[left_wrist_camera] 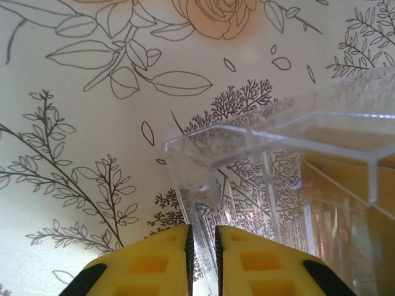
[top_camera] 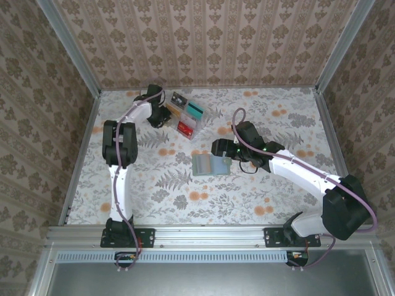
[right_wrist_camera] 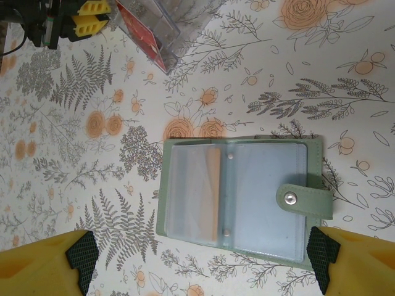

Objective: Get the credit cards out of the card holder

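- The card holder (right_wrist_camera: 237, 197) lies open on the tabletop (right_wrist_camera: 92, 185), with a tan-orange credit card (right_wrist_camera: 213, 194) seen in one pocket.
- The right end effector (right_wrist_camera: 202, 264) is held wide above it; that card probably needs to be pinched out next.
- The left end effector (left_wrist_camera: 203, 237) is narrow at the clear tray (left_wrist_camera: 296, 142); whether the tray is gripped cannot be told.

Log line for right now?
left jaws: nearly closed at clear tray, grip unclear | right jaws: open, aimed at card holder | card holder: lying open, tan card in sleeve
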